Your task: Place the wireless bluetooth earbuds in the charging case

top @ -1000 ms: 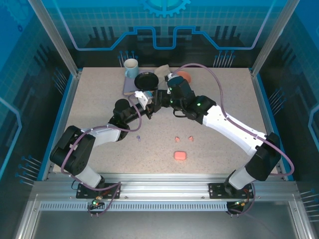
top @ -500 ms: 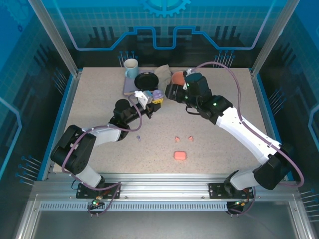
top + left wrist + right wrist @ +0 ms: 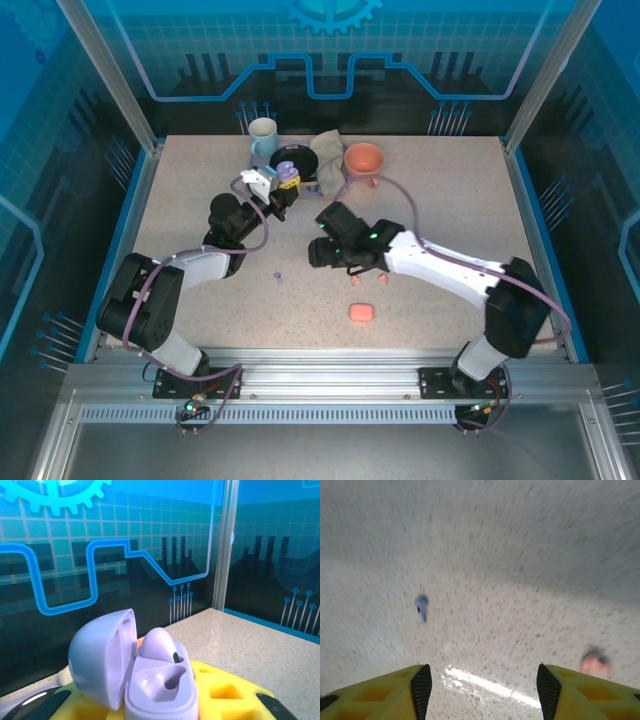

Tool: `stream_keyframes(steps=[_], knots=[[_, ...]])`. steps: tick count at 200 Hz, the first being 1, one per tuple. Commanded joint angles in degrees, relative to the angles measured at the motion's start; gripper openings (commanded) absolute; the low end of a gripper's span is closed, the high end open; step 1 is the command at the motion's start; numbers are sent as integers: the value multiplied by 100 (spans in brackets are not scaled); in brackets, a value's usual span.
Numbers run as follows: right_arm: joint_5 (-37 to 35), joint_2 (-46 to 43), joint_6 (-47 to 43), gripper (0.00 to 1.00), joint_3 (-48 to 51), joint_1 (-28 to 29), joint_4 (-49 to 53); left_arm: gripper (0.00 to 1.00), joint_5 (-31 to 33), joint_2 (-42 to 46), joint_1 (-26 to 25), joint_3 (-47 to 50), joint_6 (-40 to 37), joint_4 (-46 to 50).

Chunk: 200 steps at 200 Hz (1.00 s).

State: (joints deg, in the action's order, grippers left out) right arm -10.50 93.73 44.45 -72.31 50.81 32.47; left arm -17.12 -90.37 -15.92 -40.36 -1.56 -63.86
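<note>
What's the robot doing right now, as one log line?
left hand: holding open purple case, one seated earbud | right hand: open over table, loose purple earbud ahead

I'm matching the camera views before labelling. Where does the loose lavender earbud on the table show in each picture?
Top external: the loose lavender earbud lies left of centre on the speckled table.
Right wrist: left of centre, beyond the right gripper, whose jaws are open.
Left wrist: this view faces the back wall over the open lavender case held in its jaws.
Shared landmark: the speckled table.
</note>
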Motion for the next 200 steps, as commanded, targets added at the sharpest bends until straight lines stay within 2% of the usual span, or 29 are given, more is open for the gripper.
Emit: stream_keyframes(steps=[1, 34, 81, 141, 200], knots=[[-151, 528, -263, 60, -430, 323, 184, 0, 194, 205, 180, 80, 164, -363], [290, 1276, -849, 58, -697, 595, -203, 0, 300, 243, 400, 106, 209, -393], [624, 2145, -1061, 54, -1355, 738, -250, 0, 380, 142, 640, -27, 304, -490], [559, 2943, -1026, 50, -2081, 709, -291, 0, 368, 63, 777, -174, 386, -479], [419, 3382, -973, 47, -2370, 659, -240, 0, 330, 18, 836, -207, 419, -490]])
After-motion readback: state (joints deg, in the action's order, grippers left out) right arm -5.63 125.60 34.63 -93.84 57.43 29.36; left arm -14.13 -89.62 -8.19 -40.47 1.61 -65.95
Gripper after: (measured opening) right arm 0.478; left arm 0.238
